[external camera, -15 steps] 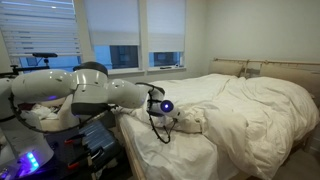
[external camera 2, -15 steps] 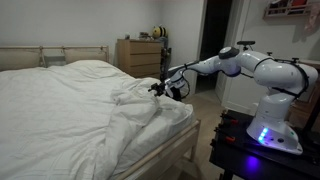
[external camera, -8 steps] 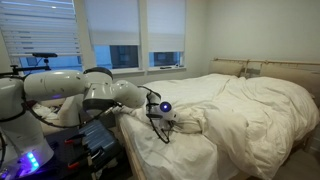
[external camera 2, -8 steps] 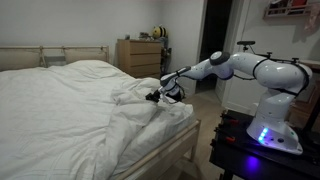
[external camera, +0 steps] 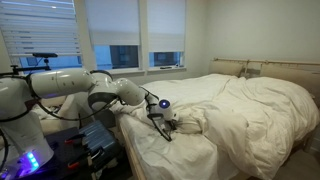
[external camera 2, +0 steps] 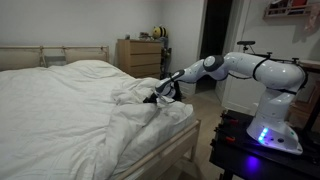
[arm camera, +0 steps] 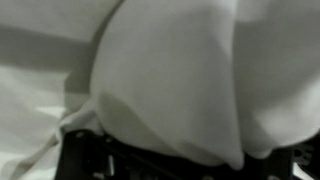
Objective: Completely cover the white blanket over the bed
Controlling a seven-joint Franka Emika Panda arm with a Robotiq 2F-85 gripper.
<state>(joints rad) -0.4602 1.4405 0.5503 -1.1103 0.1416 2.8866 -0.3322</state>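
Observation:
The white blanket (external camera: 255, 105) is a puffy duvet lying rumpled over most of the bed (external camera 2: 175, 150), bunched into a fold near the foot corner (external camera 2: 140, 100). The flat mattress sheet shows bare at that corner (external camera: 165, 150). My gripper (external camera: 168, 122) is pressed down against the bunched blanket edge, also seen in an exterior view (external camera 2: 158, 96). In the wrist view the white blanket fabric (arm camera: 170, 80) fills most of the picture, with only black gripper parts showing along the bottom edge, so I cannot tell whether the fingers are open or shut.
A beige headboard (external camera: 275, 70) stands at the far end. A wooden dresser (external camera 2: 138, 55) is against the wall behind the bed. Windows with blinds (external camera: 130, 35) are on the side wall along the bed. The robot base (external camera 2: 275, 125) stands on a stand beside the foot of the bed.
The arm has lowered and reached further in, bringing the gripper down onto the bunched blanket edge at the foot corner. The blanket itself has hardly shifted.

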